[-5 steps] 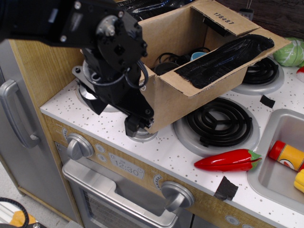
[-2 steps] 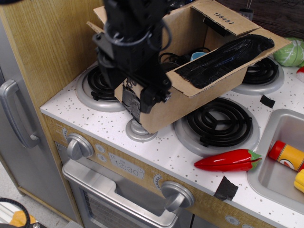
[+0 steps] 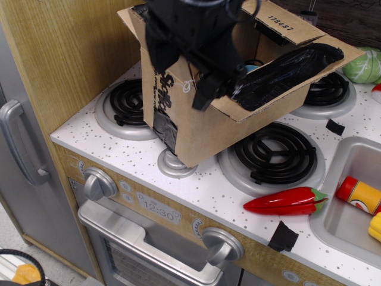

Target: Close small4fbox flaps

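Note:
The small4fbox [image 3: 202, 134] is a brown cardboard box standing on the stove top between the burners. It has black lettering [image 3: 164, 95] and a black tape patch [image 3: 165, 128] on its left side. Its top is open. The front flap [image 3: 286, 67], lined with shiny black tape, leans outward to the right. The far flap [image 3: 280, 24] printed 178487 stands up and outward. The left flap [image 3: 132, 16] is mostly hidden behind the arm. My black gripper [image 3: 202, 89] hangs over the box's near left top edge, pointing down into the opening. I cannot make out how its jaws stand.
A red toy chili pepper [image 3: 286, 201] lies at the counter front. A sink [image 3: 333, 179] on the right holds a yellow-red bottle [image 3: 360, 194]. A green vegetable [image 3: 366, 65] sits far right. Black tape scraps [image 3: 283, 236] [image 3: 335, 126] lie on the counter. A wooden wall [image 3: 65, 53] stands left.
The gripper rose from beside the box's lower left front corner and moved up and right. It is now over the box's top edge. The box has not visibly moved.

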{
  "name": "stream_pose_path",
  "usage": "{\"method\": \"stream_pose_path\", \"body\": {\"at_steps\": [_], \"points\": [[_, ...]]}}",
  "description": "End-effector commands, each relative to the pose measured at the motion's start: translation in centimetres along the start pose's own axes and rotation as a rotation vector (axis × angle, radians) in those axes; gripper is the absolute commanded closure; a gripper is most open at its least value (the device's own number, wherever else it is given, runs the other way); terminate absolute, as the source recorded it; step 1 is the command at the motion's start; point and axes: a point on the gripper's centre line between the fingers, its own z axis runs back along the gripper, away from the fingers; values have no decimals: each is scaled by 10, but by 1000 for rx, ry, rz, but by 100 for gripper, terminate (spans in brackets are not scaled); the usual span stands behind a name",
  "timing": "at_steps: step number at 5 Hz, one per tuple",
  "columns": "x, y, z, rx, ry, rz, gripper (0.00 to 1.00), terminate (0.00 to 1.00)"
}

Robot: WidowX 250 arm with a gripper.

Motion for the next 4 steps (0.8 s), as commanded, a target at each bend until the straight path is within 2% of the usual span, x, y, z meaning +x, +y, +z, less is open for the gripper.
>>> {"method": "stream_pose_path", "body": {"at_steps": [1,2,3,4], "points": [[34,6,0,-13,-59,-63,0,0],[50,-1,-6,-16,-114,-93,0,0],[61,-6,-11,-39,-134,-106,0,0],[67,-2,-30,-98,-163,-126,0,0]]}}
